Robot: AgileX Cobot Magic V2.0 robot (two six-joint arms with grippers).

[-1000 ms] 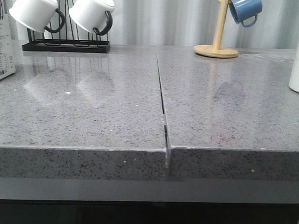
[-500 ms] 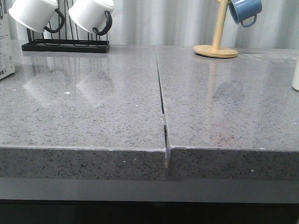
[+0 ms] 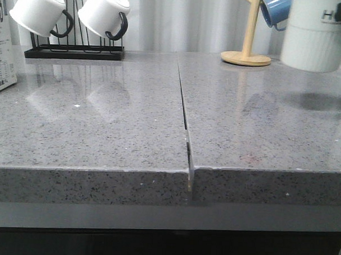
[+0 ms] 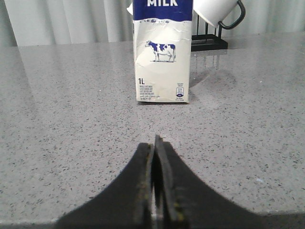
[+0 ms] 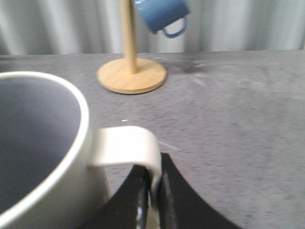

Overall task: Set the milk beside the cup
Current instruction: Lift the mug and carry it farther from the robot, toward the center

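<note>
The milk carton [image 4: 163, 52], blue top and white lower part with a cow picture, stands upright on the grey counter, straight ahead of my left gripper [image 4: 155, 143], which is shut and empty a short way from it. In the front view only the carton's edge [image 3: 4, 49] shows at far left. The cream-white ribbed cup [image 3: 316, 34] hangs in the air above the counter at the right. My right gripper [image 5: 152, 176] is shut on the cup's handle [image 5: 127, 145]; the cup's open rim [image 5: 83, 119] fills the left of the right wrist view.
A black rack [image 3: 75, 51] with two white black-handled mugs [image 3: 40, 11] stands at the back left, behind the carton. A wooden mug tree [image 3: 247, 56] with a blue mug [image 3: 274, 9] stands at the back right. A seam [image 3: 185, 117] splits the counter.
The cup stood on the counter at the far right edge and slid almost out of view; now it is lifted into the air and has come leftward into view.
</note>
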